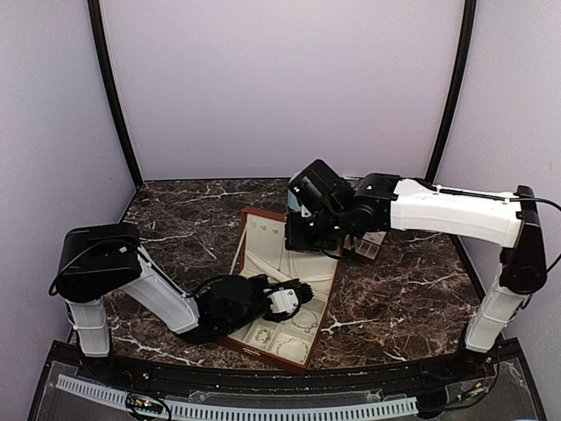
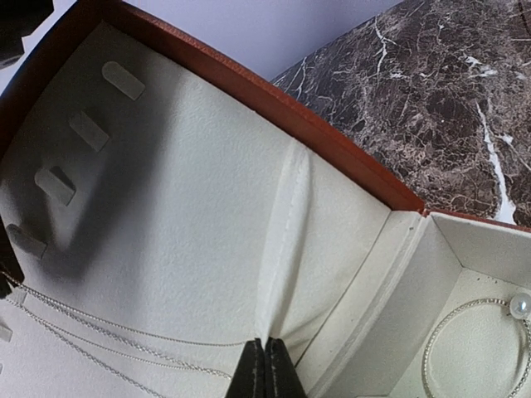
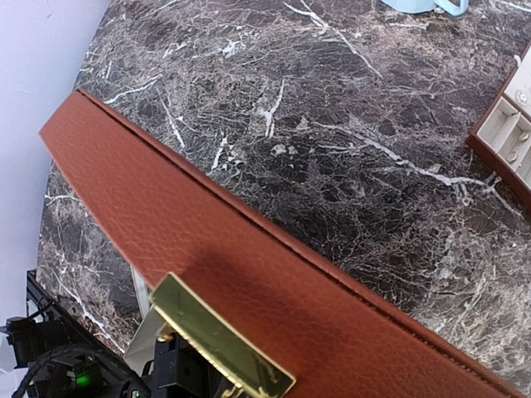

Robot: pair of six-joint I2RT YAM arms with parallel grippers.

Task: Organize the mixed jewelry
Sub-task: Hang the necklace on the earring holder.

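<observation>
The reddish-brown box [image 1: 263, 353] lies open mid-table, its cream-lined lid [image 1: 263, 237] raised at the back. Silvery jewelry [image 1: 302, 321] sits in its front compartments. My left gripper [image 1: 294, 295] is inside the box. In the left wrist view it [image 2: 265, 365] is shut, pinching a fold of the cream lid lining [image 2: 286, 215]. Thin silver chains [image 2: 108, 328] lie just left of the tips, and a pearl bracelet [image 2: 521, 305] lies in a compartment to the right. My right gripper [image 1: 308, 241] is at the lid's top edge; its fingers are hidden behind the leather lid [image 3: 290, 290] and gold clasp [image 3: 220, 336].
A small slotted tray [image 1: 368, 248] sits right of the box under the right arm; it also shows in the right wrist view [image 3: 506, 133]. A pale blue mug [image 3: 419, 4] stands at the back. Dark marble table [image 1: 412, 298] inside pale walls.
</observation>
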